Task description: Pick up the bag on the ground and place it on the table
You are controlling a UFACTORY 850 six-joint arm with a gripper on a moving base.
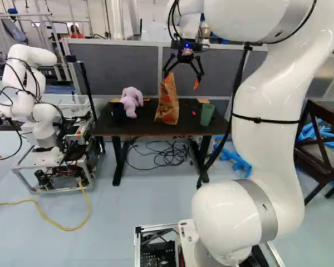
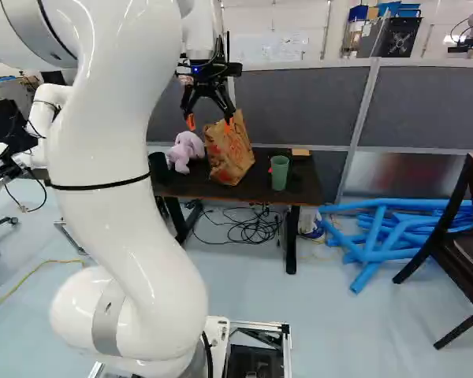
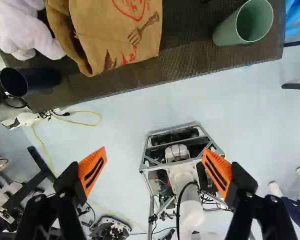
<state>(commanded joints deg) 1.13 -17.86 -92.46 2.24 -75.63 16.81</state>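
The hand (image 1: pixel 181 81) hangs open, its 2 fingers wide apart, near the brown bag (image 3: pixel 115 30).

Paper bag (image 3: pixel 105 37): brown kraft paper, creased, matt. Plush toy (image 1: pixel 131 99), left of it: soft cloth, fuzzy nap. Green cup (image 3: pixel 226 31), right: smooth, plastic-looking, low sheen. Desk (image 3: pixel 190 62): top finely textured like mesh, matt. Arm (image 1: pixel 270 100): smooth glossy white shell, satin metal-look bands. Hand (image 1: pixel 181 79): orange pads (image 3: pixel 92 171) matt, slotted. Chair (image 2: pixel 455 236), near right: dark wood, slight gloss. Floor (image 1: pixel 128 208): smooth, faint shine.
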